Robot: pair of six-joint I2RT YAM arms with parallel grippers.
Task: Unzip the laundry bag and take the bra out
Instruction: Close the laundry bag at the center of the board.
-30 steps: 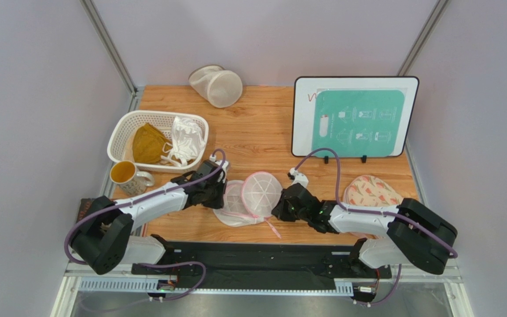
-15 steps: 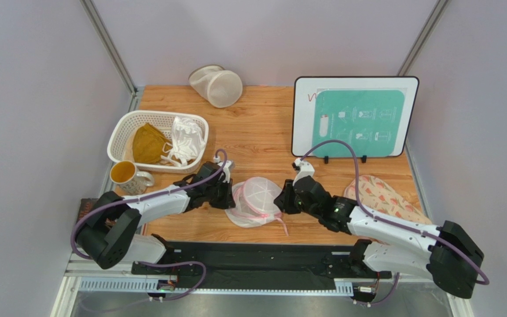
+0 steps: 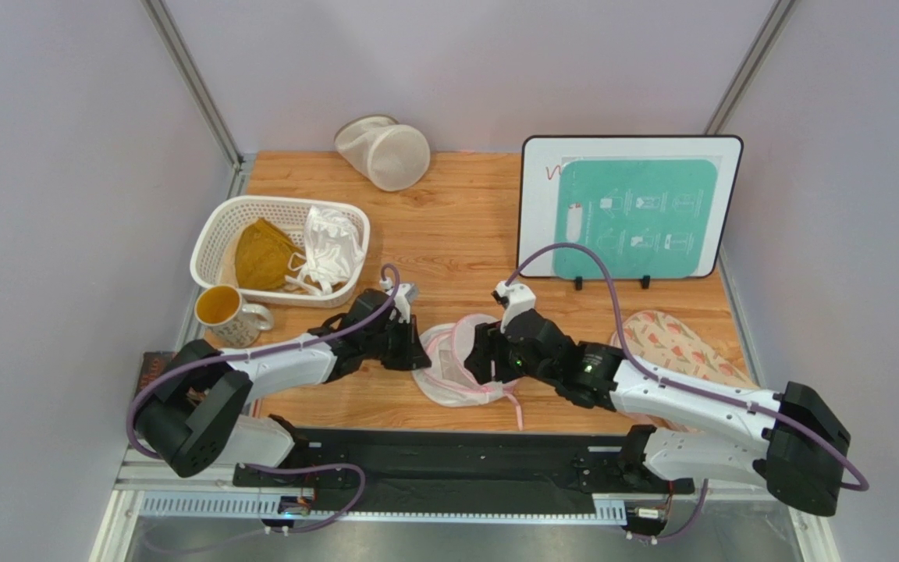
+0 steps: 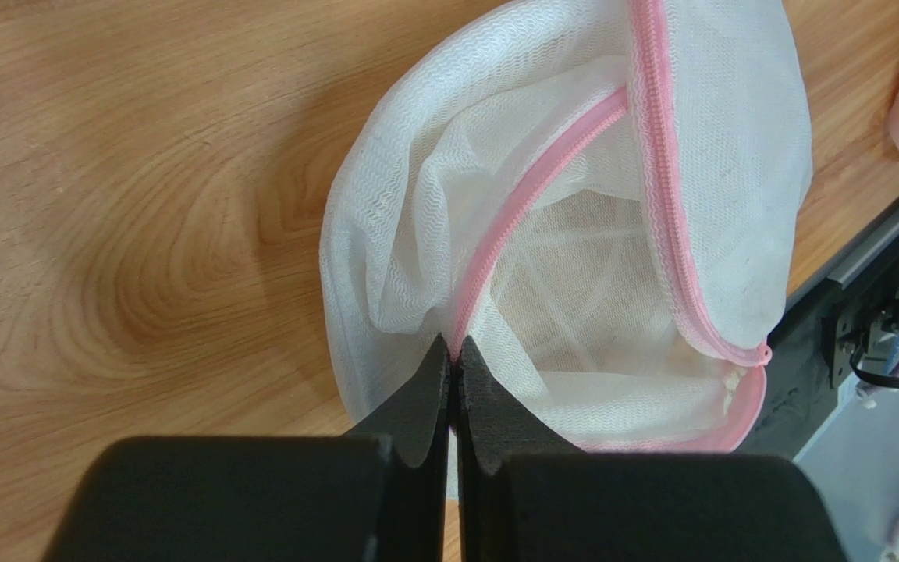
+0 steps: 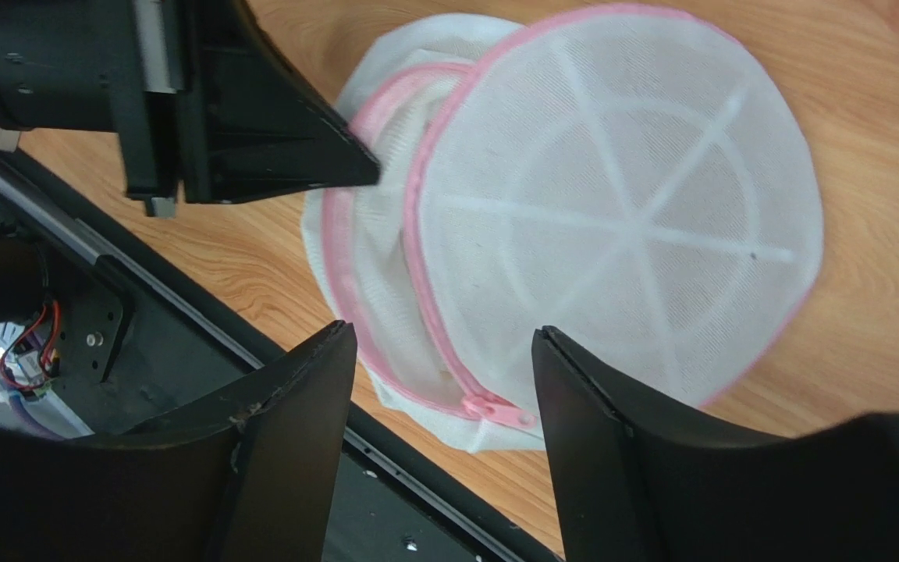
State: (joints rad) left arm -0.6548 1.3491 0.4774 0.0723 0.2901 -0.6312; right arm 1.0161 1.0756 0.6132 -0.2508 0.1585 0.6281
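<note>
The laundry bag (image 3: pixel 457 365) (image 4: pixel 560 234) (image 5: pixel 618 223), white mesh with pink zipper trim, lies unzipped at the table's near middle, its ribbed lid tilted over the lower half. My left gripper (image 3: pixel 411 344) (image 4: pixel 455 347) is shut on the bag's pink zipper edge at its left side. My right gripper (image 3: pixel 484 355) (image 5: pixel 443 342) hovers open over the bag's near edge, the pink zipper pull (image 5: pixel 496 410) between its fingers and untouched. Inside the bag only mesh shows. The bra (image 3: pixel 332 246), white with thin straps, lies in the basket.
A white basket (image 3: pixel 215 233) at the left also holds a mustard garment (image 3: pixel 261 254). A mug (image 3: pixel 222 309) stands in front of it. A cream cylindrical mesh bag (image 3: pixel 386 152) lies at the back, an instruction board (image 3: pixel 630 208) at back right, a pink patterned cloth (image 3: pixel 671 340) at right.
My right gripper opened and let go of the bag's lid, which stayed leaning over the lower half. The right arm rose over the bag. The left grip held.
</note>
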